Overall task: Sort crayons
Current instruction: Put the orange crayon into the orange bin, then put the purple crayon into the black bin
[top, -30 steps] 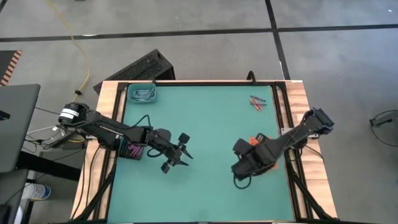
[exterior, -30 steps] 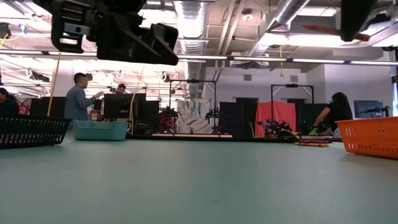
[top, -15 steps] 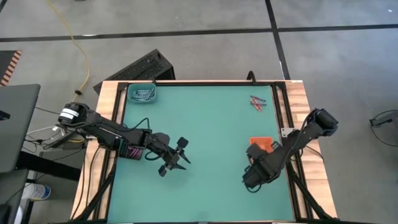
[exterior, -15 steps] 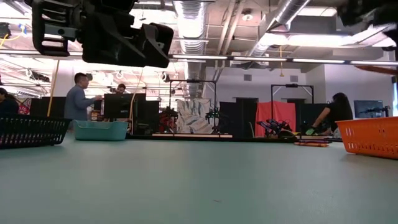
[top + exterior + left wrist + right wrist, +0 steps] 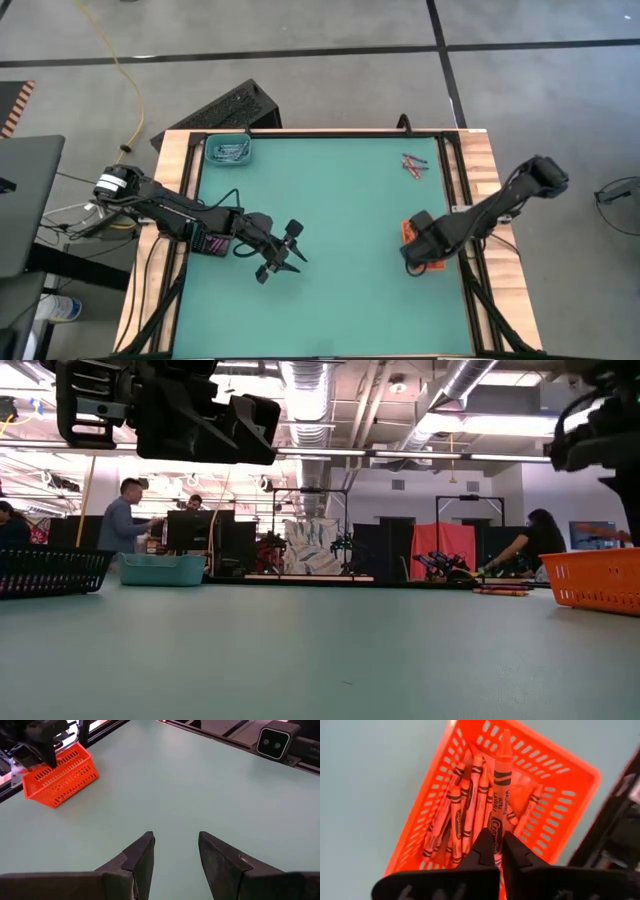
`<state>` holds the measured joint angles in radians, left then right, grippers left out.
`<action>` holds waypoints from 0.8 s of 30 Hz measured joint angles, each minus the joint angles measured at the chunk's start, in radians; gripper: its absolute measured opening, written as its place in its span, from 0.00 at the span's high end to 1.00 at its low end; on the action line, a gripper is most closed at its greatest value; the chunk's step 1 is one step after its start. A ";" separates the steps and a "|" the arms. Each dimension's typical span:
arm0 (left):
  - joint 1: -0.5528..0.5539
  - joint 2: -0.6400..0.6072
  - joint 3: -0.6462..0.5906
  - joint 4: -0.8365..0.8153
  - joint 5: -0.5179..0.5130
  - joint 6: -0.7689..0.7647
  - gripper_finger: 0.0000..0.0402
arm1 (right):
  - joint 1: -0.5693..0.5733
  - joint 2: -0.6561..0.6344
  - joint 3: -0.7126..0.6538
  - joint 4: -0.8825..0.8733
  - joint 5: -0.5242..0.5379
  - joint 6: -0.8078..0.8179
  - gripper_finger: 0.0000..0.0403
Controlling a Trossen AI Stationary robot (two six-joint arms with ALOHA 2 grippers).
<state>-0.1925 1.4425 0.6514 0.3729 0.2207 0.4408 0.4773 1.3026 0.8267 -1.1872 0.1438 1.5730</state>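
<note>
Step in hand: the right end effector (image 5: 494, 851) hangs directly over the orange plastic slotted tray (image 5: 565, 780), fingers clamped on one orange-red wax crayon (image 5: 501, 785) that is about level above it.
Task thing: that crayon sits between the fingers, above a heap of matching orange-red crayons (image 5: 465, 810) lying in the tray beneath.
Next move: I judge it calls for parting the fingers so the crayon drops among its own colour.
Left end effector (image 5: 283, 252): waiting over bare green surface (image 5: 340, 200), fingers apart and empty, well away from the orange tray.
Around: a few loose crayons (image 5: 413, 164) lie far beyond the right end effector; a teal tray (image 5: 229, 151) sits at the far corner past the left one.
In the way: nothing I can see beneath the crayon.
</note>
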 joint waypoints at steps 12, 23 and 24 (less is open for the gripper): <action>0.000 0.000 0.000 -0.001 0.000 0.004 0.64 | -0.051 -0.028 -0.063 0.057 -0.038 -0.053 0.79; 0.000 0.000 0.000 -0.001 0.000 0.018 0.64 | -0.080 -0.028 0.041 0.067 0.012 -0.173 0.59; 0.000 0.000 0.000 -0.001 0.000 0.019 0.64 | -0.090 -0.028 0.055 0.068 0.030 -0.206 0.59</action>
<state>-0.1925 1.4425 0.6514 0.3721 0.2211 0.4600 0.3872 1.2747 0.8818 -1.1191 0.1733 1.3669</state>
